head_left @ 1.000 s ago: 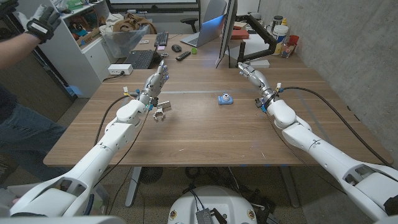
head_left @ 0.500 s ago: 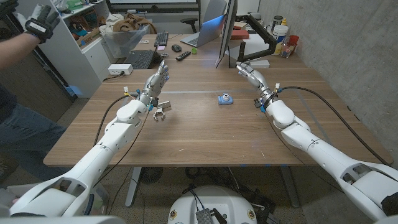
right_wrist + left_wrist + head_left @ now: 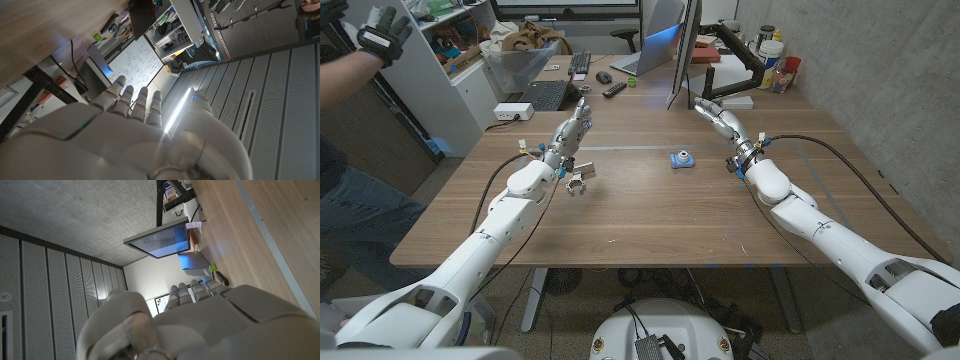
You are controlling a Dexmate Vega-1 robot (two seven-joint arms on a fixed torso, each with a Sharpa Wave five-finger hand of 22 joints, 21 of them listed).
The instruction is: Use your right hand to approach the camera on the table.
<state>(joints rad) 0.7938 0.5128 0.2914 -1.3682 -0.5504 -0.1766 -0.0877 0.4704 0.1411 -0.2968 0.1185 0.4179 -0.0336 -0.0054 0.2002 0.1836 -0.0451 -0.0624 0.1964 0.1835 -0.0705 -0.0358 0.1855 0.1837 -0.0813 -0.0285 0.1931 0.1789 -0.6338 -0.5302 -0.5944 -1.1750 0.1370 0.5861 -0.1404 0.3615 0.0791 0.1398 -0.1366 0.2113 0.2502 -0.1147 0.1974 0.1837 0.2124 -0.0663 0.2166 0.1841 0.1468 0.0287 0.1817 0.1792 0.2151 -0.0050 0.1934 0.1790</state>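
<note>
A small blue camera (image 3: 682,159) sits on the wooden table (image 3: 650,215) near its middle, toward the far side. My right hand (image 3: 717,118) is raised to the right of the camera and a little farther back, fingers straight and apart, holding nothing. Its palm side shows in the right wrist view as my right hand (image 3: 135,125). My left hand (image 3: 573,126) stands at the far left with fingers extended and empty, seen from behind as my left hand (image 3: 200,315).
A small metal part (image 3: 579,184) lies just near my left wrist. A monitor (image 3: 683,50) on its arm, a laptop (image 3: 650,45), keyboards and a remote crowd the far edge. A person's gloved hand (image 3: 382,32) is raised at the far left.
My right hand has drifted slightly left and farther back, toward the monitor's base. The person's gloved hand shifted a little. My left arm has not moved.
</note>
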